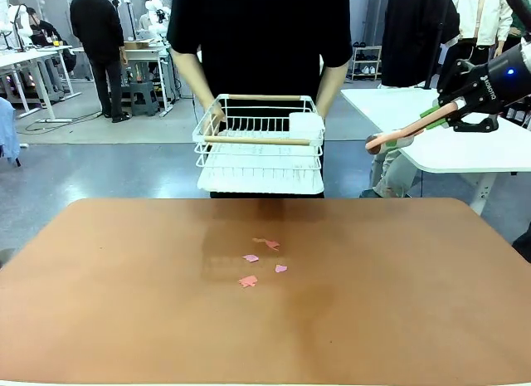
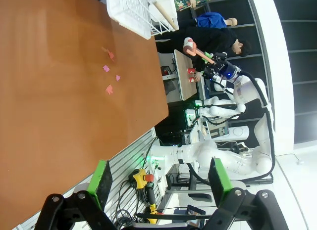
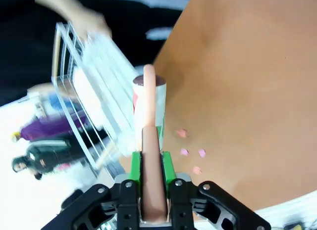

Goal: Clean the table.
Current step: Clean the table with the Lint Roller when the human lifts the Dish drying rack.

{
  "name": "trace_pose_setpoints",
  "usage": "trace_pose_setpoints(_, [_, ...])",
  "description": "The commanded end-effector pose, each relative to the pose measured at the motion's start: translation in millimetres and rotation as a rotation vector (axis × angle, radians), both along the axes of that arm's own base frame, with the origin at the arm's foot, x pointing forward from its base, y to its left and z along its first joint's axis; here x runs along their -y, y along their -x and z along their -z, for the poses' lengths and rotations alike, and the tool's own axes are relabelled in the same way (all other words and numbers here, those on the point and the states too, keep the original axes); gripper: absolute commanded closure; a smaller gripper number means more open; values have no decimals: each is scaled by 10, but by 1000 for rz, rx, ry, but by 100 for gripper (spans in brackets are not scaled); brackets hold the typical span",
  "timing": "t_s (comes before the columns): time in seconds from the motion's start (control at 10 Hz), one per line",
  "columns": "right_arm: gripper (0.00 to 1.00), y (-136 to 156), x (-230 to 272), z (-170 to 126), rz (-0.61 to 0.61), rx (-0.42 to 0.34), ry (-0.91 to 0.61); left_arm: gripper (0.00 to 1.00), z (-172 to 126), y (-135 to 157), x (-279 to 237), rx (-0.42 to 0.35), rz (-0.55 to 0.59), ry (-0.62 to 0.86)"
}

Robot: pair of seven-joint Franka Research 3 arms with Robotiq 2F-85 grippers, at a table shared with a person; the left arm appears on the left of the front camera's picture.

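Our right gripper (image 1: 438, 114) at 2 o'clock is pinching the roller (image 1: 397, 138), left gripper (image 2: 161, 178) spread; moving slowly, we are holding it clear of the scraps (image 1: 250, 258).

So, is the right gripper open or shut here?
Shut on the tool: in the wrist view the right gripper presses its green pads against both sides of the handle.

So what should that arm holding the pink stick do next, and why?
Probably lower the right gripper, shut on the pink-handled tool, toward the pink scraps lying mid-table; the tool is held up in the air, well to their right.
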State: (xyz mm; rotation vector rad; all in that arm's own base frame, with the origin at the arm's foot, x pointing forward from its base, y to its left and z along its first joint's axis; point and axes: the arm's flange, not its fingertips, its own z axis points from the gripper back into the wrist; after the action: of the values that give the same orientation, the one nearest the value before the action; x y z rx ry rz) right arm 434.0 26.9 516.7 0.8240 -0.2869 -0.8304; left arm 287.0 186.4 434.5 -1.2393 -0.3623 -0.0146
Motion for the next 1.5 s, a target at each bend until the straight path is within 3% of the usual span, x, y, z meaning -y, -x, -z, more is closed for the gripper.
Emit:
trace_pose_setpoints(0.0, [79,-210,66,-61,-248,31,125,0,7,16,-23,23,9,13])
trace_pose_setpoints(0.3, [79,-549,5,114,-521,70,257,0,7,16,-23,23,9,13])
trace_pose_setpoints(0.6, [79,-829,-173,479,-703,18,319,0,7,16,-23,23,9,13])
trace_pose_setpoints(0.7, [79,-849,-211,567,-714,9,324,0,7,16,-23,23,9,13])
trace_pose_setpoints(0.8, [79,-692,-203,499,-643,24,311,0,7,16,-23,23,9,13])
trace_pose_setpoints(1.2, [79,-692,-203,499,-643,24,311,0,7,16,-23,23,9,13])
trace_pose_setpoints(1.4, [79,-972,-98,638,-686,-8,343,0,7,16,-23,23,9,13])
